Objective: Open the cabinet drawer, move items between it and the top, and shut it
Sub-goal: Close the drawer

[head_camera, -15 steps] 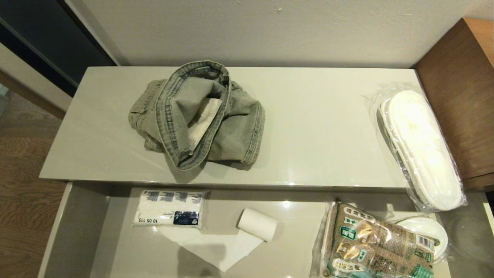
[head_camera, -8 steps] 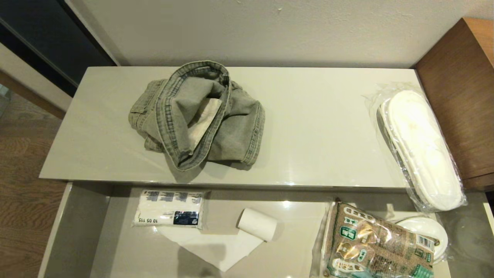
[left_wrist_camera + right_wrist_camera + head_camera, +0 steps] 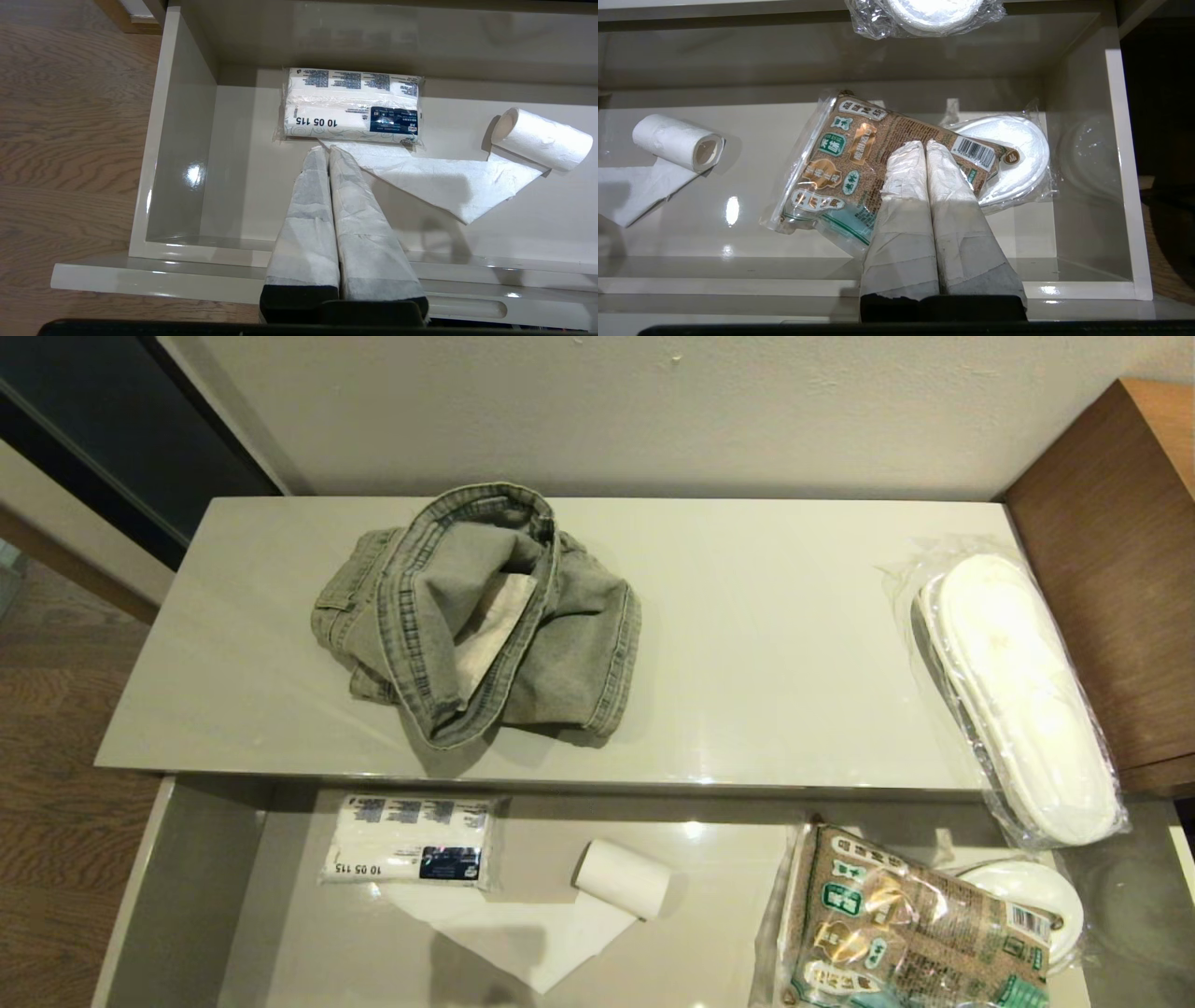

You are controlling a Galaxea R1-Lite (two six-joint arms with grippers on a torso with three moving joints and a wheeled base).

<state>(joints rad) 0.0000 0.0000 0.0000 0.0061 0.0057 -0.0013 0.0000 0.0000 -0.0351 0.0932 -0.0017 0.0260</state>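
Observation:
The drawer [image 3: 187, 896] of the low beige-grey cabinet stands pulled open below the top [image 3: 766, 644]. A crumpled grey-green denim garment [image 3: 485, 616] lies on the top's left half. White slippers in clear wrap [image 3: 1018, 700] lie at its right end, overhanging the front edge. Neither arm shows in the head view. My left gripper [image 3: 327, 151] hangs shut and empty over the drawer's left part, just short of a tissue pack [image 3: 352, 105]. Over the drawer's right part, my right gripper [image 3: 924, 144] hangs shut and empty above a brown food bag [image 3: 845, 158].
In the drawer lie the tissue pack [image 3: 409, 851], a partly unrolled toilet roll [image 3: 623, 877], the food bag [image 3: 896, 924] and a white wrapped object [image 3: 1027, 891] under it. A taller brown wooden unit [image 3: 1111, 560] adjoins on the right. Wood floor [image 3: 47, 784] lies to the left.

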